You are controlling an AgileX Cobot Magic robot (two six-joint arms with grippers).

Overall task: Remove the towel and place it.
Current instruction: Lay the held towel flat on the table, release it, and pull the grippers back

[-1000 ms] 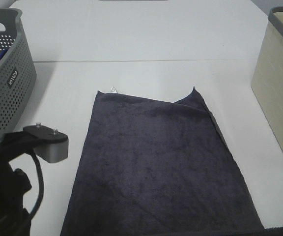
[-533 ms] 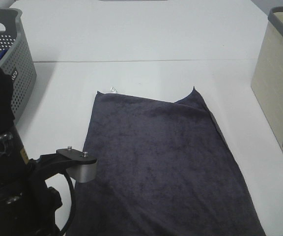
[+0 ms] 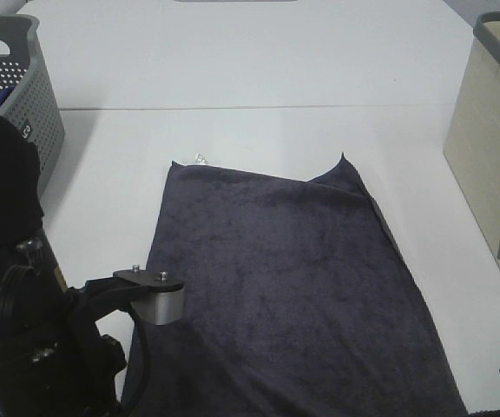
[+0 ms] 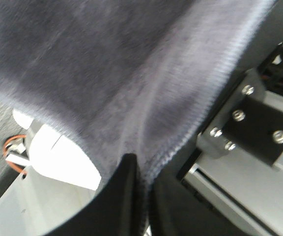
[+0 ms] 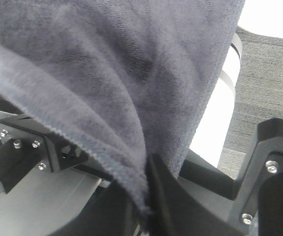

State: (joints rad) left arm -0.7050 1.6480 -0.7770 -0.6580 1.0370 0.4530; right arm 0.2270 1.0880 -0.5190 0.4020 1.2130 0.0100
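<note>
Since the earlier frame the left arm (image 3: 33, 347) has crept slightly toward the towel (image 3: 285, 278), which lies flat on the white table (image 3: 233, 69). Only the wrist views show the grip: the left gripper (image 4: 142, 172) and the right gripper (image 5: 145, 182) each pinch the towel's near hem, jaws pressed together.
</note>
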